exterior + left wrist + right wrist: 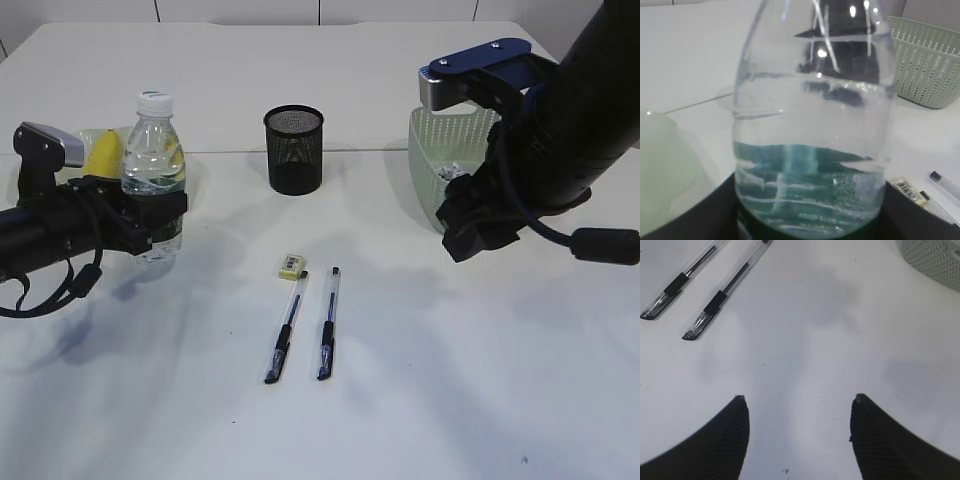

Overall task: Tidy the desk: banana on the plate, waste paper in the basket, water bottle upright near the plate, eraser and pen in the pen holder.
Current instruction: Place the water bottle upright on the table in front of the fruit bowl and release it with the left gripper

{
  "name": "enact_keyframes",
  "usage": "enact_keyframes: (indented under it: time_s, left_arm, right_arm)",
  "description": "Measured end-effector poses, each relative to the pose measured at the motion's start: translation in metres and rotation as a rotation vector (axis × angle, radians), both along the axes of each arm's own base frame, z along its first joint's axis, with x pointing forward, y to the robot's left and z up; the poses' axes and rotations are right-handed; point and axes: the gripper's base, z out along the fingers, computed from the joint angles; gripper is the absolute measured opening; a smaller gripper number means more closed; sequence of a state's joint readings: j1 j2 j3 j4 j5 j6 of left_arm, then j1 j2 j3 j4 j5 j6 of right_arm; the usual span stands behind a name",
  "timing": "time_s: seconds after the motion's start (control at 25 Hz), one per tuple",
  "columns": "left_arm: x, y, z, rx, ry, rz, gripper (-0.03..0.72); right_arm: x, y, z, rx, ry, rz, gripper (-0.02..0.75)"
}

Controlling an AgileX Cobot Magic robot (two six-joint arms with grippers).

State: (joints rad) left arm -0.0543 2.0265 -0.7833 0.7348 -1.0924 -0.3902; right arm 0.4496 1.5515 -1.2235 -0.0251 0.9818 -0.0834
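At the left of the exterior frame the left gripper [150, 215] is clamping the water bottle [155, 170] around its lower body; the bottle is standing upright, white cap on top, with its base at or just above the table [400, 400] — which one cannot be told. In the left wrist view the bottle [812, 135] is filling the middle of the frame, dark jaws showing at both bottom corners. Just behind the bottle, at the far left, the banana [103, 155] is lying on the pale green plate [197, 172], near the left edge of the picture.

The black mesh pen holder [294, 150] is standing at upper centre, well apart from everything else. Below it, in the middle of the frame, the eraser [291, 265] is lying just beside the top ends of 2 pens [305, 325], which are lying nearly parallel and close together. Bare tabletop is spreading all around them, widest toward the lower edge and lower right.

At the upper right the green basket [440, 140] is sitting with crumpled waste paper [450, 172] inside, partly hidden by the right arm. The right gripper [797, 400] is hanging over bare table with its jaws spread apart and nothing between them; the pen tips are showing at the upper left of the right wrist view and the basket rim at its upper right corner.
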Motion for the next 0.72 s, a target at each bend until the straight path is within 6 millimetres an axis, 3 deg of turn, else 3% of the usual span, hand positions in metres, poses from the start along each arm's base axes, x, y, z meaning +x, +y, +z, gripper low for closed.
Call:
enact_keyframes:
  time_s: [0.16,0.44,0.72]
  left_arm:
    - [-0.001,-0.003,-0.008,0.011,0.021,-0.024,0.385]
    - [-0.008,-0.031,-0.012,0.033,0.009,-0.105,0.385]
    - [-0.001,-0.025,-0.015,0.011,0.016,0.006,0.384]
  right_arm:
    - [0.0,0.0,0.0,0.0,0.0,0.0,0.47]
    - [0.0,0.0,0.0,0.0,0.0,0.0,0.47]
    - [0.0,0.0,0.0,0.0,0.0,0.0,0.47]
